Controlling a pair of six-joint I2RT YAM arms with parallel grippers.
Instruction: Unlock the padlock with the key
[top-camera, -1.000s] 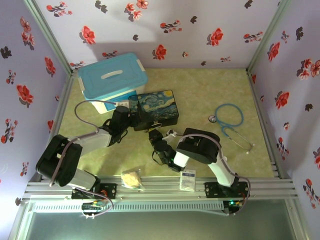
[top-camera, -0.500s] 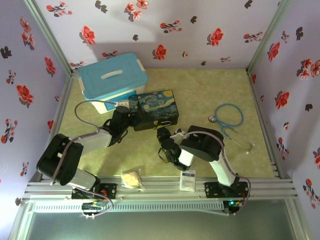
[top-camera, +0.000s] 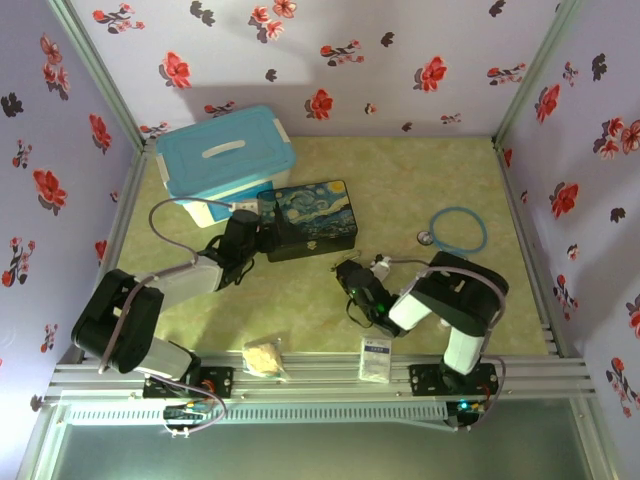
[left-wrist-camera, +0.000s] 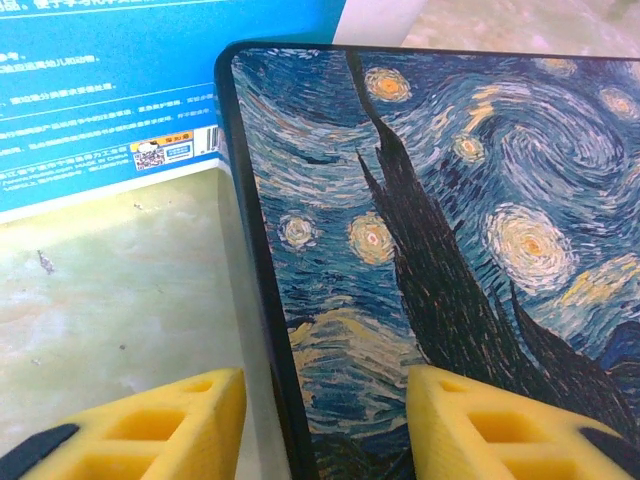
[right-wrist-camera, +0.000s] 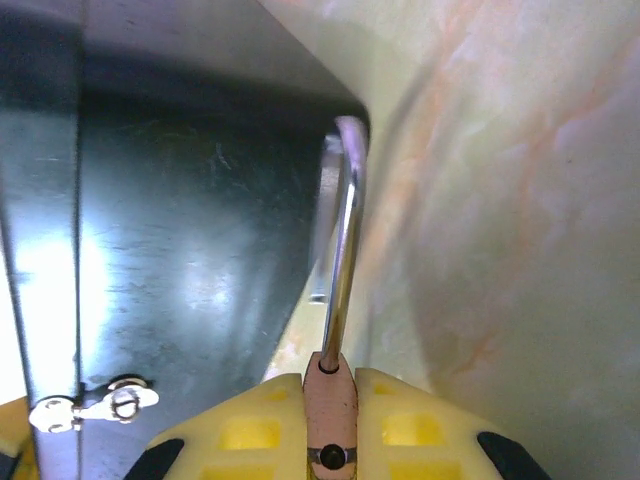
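Note:
My right gripper is shut on the padlock, whose body is pinched between the yellow fingers. Its silver shackle points away from the gripper, toward a dark shiny panel. In the top view the right gripper sits low over the table, right of the Starry Night tin. My left gripper is open, one finger on each side of the tin's left edge; in the top view the left gripper is at the tin's left end. The key is out of view.
A blue-lidded storage box stands behind the tin. A teal stethoscope lies at the right. A small white cylinder sits by the right wrist. A white packet and a crumpled yellowish bag lie at the near edge.
The right arm has swung to the right, carrying its gripper away from the tin's front. The left arm has stayed at the tin.

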